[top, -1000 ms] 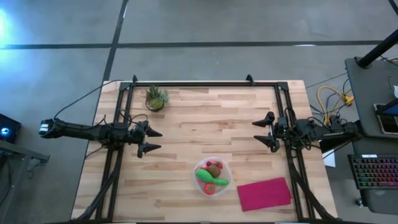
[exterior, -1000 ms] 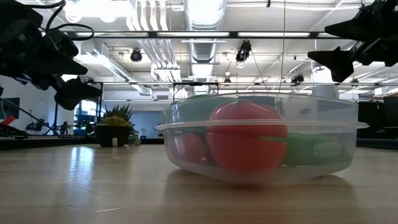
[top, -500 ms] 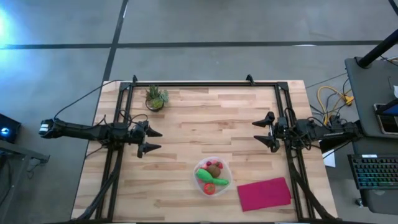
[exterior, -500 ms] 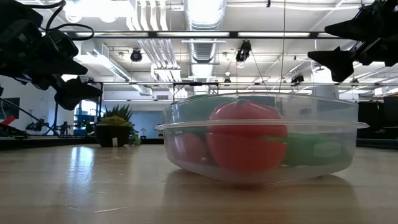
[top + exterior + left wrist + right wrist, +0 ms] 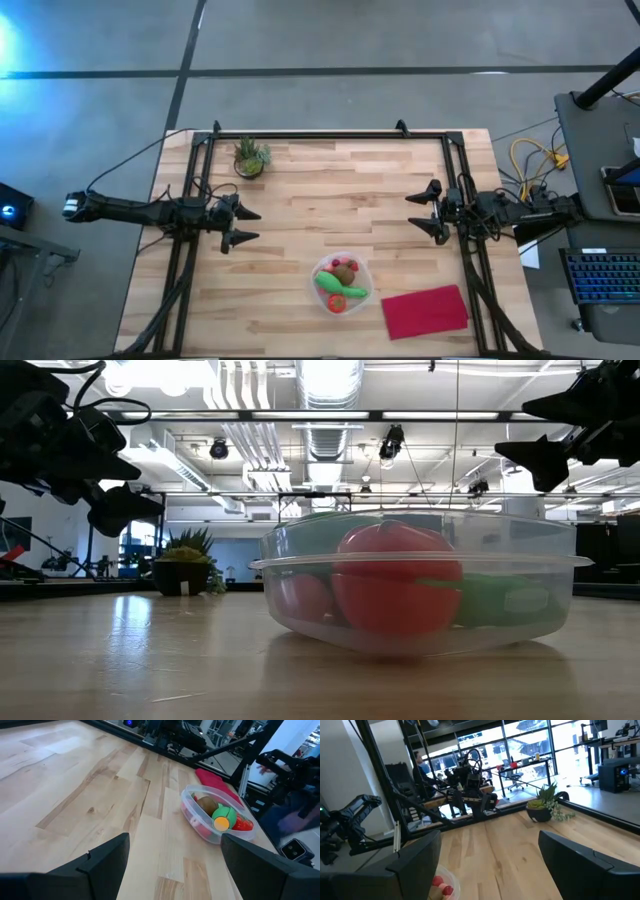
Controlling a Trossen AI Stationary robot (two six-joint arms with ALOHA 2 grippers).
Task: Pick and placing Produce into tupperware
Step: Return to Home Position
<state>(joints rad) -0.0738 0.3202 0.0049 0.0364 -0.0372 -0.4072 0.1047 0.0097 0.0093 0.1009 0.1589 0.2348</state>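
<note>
Nothing has moved since a second ago; both arms hold the same pose.

High view: left end effector (image 5: 252, 225) hangs over the left side of the desk (image 5: 330, 190), fingers spread wide, nothing held. Right end effector (image 5: 411, 210) sits opposite on the right side, also wide open and empty. Tupperware (image 5: 366, 270) stands near the front edge, between the two arms and well apart from both. All produce (image 5: 340, 285) lies inside it: green piece on top, red tomato (image 5: 337, 303), brown kiwi (image 5: 343, 274), small red bits. Magenta cloth (image 5: 425, 311) lies flat just beside the tupperware on its right. Potted plant (image 5: 250, 157) stands at the back left.

Low view: tupperware fills the centre, tomato against its near wall, green piece beside it. Both end effectors are raised off the desk, top corners.

Left wrist view: tupperware ahead between the spread fingers (image 5: 107, 855), cloth behind it.

Right wrist view: potted plant ahead, tupperware rim at the edge.
</note>
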